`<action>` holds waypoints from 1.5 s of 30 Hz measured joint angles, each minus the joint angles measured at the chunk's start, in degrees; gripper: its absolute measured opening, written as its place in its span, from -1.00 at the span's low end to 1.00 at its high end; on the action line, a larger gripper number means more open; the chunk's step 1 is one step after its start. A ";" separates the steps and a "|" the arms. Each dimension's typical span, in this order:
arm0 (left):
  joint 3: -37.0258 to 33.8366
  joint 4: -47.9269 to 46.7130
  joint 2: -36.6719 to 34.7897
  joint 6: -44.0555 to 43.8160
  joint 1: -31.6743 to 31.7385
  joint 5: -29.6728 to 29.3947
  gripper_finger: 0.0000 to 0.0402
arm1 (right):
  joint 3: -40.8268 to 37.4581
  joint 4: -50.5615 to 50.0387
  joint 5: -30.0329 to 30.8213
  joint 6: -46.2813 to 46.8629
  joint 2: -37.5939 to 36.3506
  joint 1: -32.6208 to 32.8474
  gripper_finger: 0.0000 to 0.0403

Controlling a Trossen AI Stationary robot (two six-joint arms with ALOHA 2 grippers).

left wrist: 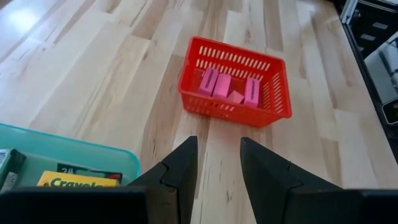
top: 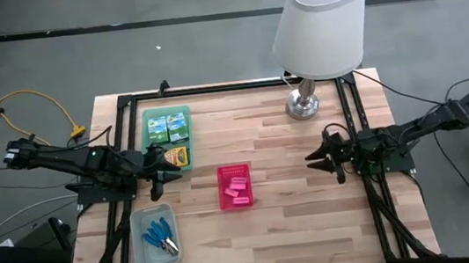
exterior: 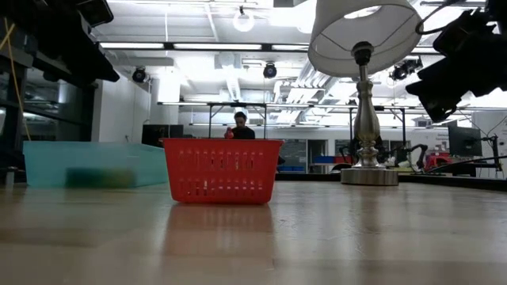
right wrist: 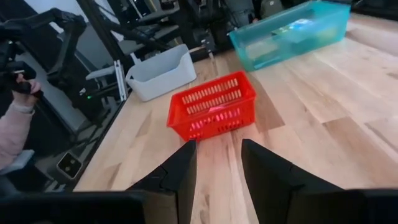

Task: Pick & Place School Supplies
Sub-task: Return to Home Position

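Note:
A red mesh basket [top: 234, 187] sits mid-table and holds several pink eraser blocks [left wrist: 225, 86]. Green-and-yellow boxes [top: 168, 127] lie in a flat green tray [top: 154, 141] at the far left; one yellow-labelled box [left wrist: 78, 182] shows in the left wrist view. Blue-handled scissors [top: 160, 238] lie in a clear bin [top: 140, 243] at the near left. My left gripper [top: 161, 169] hovers open between the tray and the basket, empty. My right gripper [top: 319, 156] hovers open to the right of the basket, also empty.
A table lamp [top: 307, 104] with a white shade stands at the far right of the table. Black frame rails [top: 238, 86] run along the table's far, left and right sides. A person [exterior: 239, 127] is in the room beyond the table; a sleeve [right wrist: 15, 130] shows at the left side.

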 joint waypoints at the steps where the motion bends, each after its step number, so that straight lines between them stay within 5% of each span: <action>1: 0.00 0.09 0.00 0.00 0.00 0.00 -0.42 | -0.16 -0.07 -0.45 0.24 -0.10 0.00 -0.41; 45: -0.02 1.31 0.02 0.02 0.04 0.17 -0.42 | -3.16 -1.48 -8.26 2.72 -8.17 0.87 -0.41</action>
